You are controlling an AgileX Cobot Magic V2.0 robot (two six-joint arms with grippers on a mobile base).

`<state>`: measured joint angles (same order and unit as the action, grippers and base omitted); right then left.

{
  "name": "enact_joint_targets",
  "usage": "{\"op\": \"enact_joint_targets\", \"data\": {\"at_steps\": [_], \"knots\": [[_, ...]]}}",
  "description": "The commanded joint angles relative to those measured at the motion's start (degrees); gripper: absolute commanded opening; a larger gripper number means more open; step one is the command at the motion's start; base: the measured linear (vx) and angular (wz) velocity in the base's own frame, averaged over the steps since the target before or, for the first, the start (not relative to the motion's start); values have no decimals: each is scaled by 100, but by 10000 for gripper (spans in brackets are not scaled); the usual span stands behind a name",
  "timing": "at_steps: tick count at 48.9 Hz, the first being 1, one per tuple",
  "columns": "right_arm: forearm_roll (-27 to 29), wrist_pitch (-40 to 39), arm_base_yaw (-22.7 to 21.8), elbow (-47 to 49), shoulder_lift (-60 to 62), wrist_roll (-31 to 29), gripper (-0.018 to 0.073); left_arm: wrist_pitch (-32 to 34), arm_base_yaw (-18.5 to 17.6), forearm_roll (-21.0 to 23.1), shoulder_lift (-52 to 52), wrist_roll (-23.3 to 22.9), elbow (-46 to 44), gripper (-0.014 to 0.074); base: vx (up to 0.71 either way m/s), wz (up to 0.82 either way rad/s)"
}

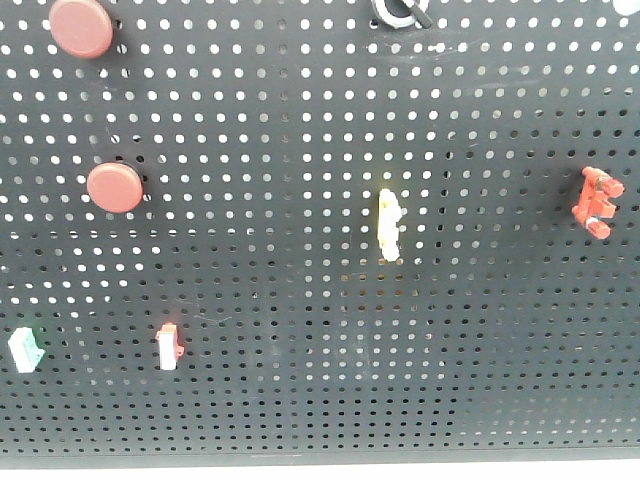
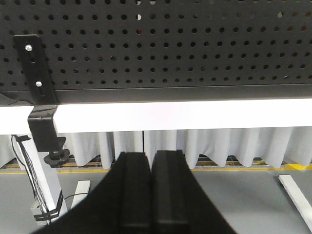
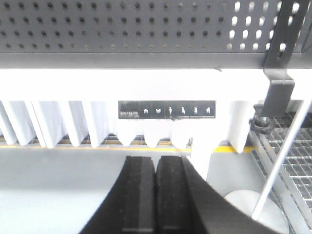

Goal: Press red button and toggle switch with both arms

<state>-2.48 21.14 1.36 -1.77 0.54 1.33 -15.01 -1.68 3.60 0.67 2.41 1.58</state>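
A black perforated panel (image 1: 330, 400) is shown filling the front-facing view, with switches mounted across it. Two red buttons are fixed at the upper left: one red button (image 1: 82, 27) is cut by the top edge, and a second, lower red button (image 1: 115, 188) is seen below it and slightly to the right, the two well apart. The toggle switch (image 1: 398, 12) is only partly caught at the top edge, right of centre, where a white ring and a short black lever can be made out; its lever position cannot be told from this cropped view. A yellow upright rocker (image 1: 389, 225) is mounted near the middle of the board, a red pronged clip (image 1: 596, 203) at the far right, a small red-and-white switch (image 1: 169, 346) at lower left, and a green-and-white switch (image 1: 26, 349) at the left edge.

No arm is seen in front of the panel. In the left wrist view, the left gripper (image 2: 151, 190) is held below the panel's lower edge, its two black fingers pressed together with nothing between them; a black bracket (image 2: 38, 92) is clamped to the white table edge (image 2: 195, 114). In the right wrist view, the right gripper (image 3: 156, 195) is likewise seen pressed together and empty, below a black control strip (image 3: 166, 110)
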Motion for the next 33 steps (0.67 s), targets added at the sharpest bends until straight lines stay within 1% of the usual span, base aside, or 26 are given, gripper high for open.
{"op": "enact_joint_targets", "data": {"at_steps": [1,33], "knots": [[-7,-409,-35,-63,95,16,0,425,2,58,15,-45,164,2,0,0],[-7,-409,-35,-63,98,21,0,425,2,58,15,-45,164,2,0,0]]}}
